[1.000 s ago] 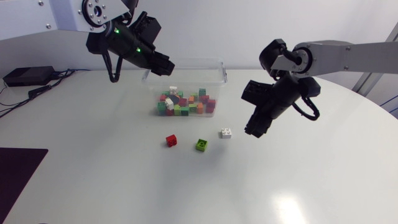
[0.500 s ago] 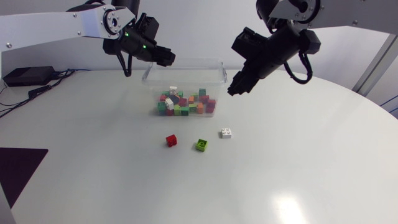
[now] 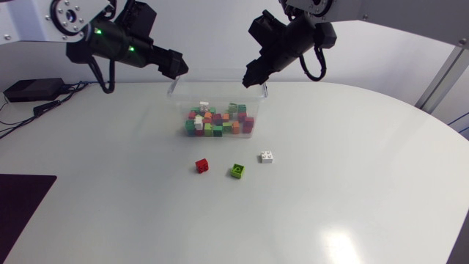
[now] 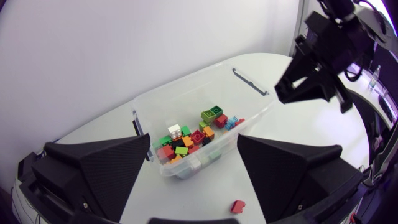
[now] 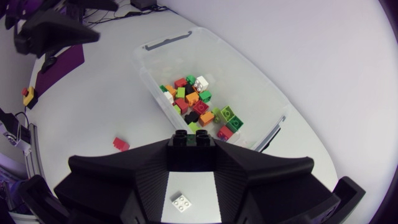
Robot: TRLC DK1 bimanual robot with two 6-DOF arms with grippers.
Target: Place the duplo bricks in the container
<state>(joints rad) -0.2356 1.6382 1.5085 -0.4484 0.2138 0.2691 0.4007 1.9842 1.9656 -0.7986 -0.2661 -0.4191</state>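
In the head view, the clear container is seen at the far middle of the table, with a heap of bricks of many colours lying in it; three loose bricks are set out on the table nearer than it: a red brick to the left, a green brick just right of that, and a white brick further right; a dark mat lies at the near left edge; the left gripper is held above the container's far left corner, and the right gripper above its far right corner. In the left wrist view, the left gripper is shown with its fingers spread wide and nothing between them; the container and the heap of bricks are seen ahead of it, the red brick lies under it, and the right gripper hangs beyond the container's far end. In the right wrist view, the right gripper is closed on a black brick, which is gripped at the fingertips with its studs showing; the container with the heap of bricks lies ahead of it; the white brick is seen on the table through the gap between the fingers, the red brick lies beside the gripper, and the left gripper is seen well beyond the container.
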